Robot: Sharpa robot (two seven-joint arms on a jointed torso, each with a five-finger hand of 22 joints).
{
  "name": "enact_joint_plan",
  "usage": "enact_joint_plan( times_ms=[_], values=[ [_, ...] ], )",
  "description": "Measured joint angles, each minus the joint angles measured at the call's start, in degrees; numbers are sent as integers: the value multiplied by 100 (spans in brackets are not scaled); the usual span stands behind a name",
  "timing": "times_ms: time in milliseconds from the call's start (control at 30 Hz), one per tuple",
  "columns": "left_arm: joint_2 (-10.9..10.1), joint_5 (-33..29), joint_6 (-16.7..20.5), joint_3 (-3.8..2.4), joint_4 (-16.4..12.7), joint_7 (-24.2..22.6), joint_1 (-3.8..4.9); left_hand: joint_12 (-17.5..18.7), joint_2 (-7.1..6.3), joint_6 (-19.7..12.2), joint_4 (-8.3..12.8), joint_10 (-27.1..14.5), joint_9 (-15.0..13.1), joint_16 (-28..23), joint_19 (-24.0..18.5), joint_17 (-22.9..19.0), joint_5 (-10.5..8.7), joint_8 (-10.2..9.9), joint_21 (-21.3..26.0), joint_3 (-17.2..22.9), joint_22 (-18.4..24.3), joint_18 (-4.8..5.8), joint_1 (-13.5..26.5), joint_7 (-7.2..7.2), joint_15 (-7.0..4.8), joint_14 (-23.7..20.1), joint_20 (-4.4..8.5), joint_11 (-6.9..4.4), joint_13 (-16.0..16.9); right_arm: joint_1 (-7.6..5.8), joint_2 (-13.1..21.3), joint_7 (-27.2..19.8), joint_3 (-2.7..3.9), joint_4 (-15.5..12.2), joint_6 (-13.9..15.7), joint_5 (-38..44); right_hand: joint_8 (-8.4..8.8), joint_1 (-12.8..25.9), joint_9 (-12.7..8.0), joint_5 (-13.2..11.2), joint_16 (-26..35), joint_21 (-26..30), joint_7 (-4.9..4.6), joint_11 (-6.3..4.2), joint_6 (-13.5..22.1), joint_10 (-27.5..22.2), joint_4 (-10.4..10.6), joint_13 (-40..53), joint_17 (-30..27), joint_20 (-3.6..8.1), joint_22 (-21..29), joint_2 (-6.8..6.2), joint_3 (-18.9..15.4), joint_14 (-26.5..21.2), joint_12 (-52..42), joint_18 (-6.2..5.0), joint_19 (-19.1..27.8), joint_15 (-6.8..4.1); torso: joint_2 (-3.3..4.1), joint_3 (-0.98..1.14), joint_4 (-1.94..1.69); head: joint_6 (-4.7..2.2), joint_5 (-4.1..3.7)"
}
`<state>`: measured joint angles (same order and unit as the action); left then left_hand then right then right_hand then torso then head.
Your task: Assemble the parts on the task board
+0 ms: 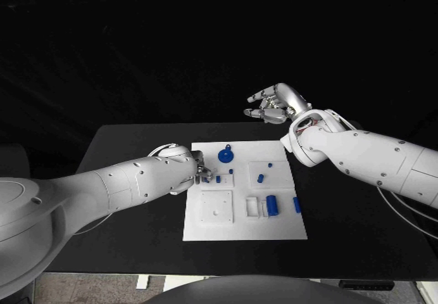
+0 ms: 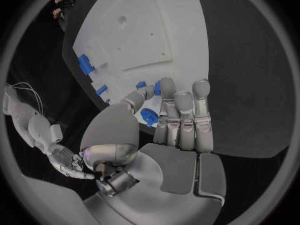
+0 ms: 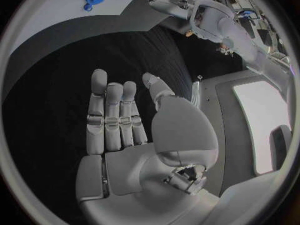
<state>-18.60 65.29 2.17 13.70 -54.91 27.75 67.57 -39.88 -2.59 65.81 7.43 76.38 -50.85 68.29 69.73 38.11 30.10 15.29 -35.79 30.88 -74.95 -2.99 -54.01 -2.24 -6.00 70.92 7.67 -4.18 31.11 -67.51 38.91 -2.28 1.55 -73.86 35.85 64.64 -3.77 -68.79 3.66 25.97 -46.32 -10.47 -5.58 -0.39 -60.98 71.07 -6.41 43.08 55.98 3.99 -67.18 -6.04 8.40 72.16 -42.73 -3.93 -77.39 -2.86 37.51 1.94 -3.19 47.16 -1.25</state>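
The white board [image 1: 245, 209] lay in the middle of the black desk [image 1: 137, 247], with small blue parts spread over its far half and right side: a round blue disc with a tab [image 1: 225, 154] near the far edge, a short blue cylinder [image 1: 272, 204] beside a white block [image 1: 252, 206] toward the right, a slim blue peg [image 1: 297, 204] at the right edge, and a few smaller blue pieces [image 1: 260, 178] between them. The left hand [image 1: 187, 166] hovered over the board's left edge, its fingers [image 2: 181, 117] extended and close together with the thumb bent toward a small blue piece [image 2: 148, 116]; whether it actually pinched that piece or only sat just beside it could not be told. The right hand [image 1: 278, 104] was raised beyond the far edge of the desk, well apart from the board, its fingers [image 3: 112, 117] released and holding nothing. The risk, as it looked, lay with the left hand: the pieces were small and lay close to one another, so a slightly misjudged closing of thumb and fingers could nudge the target sideways or knock a neighbouring piece out of its seat. A weak pinch could also let the piece slip and roll off the board onto the desk. Pressing down at the board's edge might shift the whole board, spoiling the alignment of every later placement.
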Motion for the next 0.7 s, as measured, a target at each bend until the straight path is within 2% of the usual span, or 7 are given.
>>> enact_joint_plan(
  times_ms=[700],
  values=[
    [44, 32, 40, 0, 26, -43, -2, 0, 0, 17, 5, -1, 17, 0, -1, -6, 21, -3, 0, 3, 2, 1, 0, -16, 1, 0, -1, 3, 0, 0, -5, 2, 0, 6, -7, -1, 0, 0, 0, 0, 0, 0, 1, 0, -1, 0, 0, 1, 1, 0, -8, 0, 0, 0, 0, 0, 0, 0, -3, 1, 3, -14, -4]
  ],
)
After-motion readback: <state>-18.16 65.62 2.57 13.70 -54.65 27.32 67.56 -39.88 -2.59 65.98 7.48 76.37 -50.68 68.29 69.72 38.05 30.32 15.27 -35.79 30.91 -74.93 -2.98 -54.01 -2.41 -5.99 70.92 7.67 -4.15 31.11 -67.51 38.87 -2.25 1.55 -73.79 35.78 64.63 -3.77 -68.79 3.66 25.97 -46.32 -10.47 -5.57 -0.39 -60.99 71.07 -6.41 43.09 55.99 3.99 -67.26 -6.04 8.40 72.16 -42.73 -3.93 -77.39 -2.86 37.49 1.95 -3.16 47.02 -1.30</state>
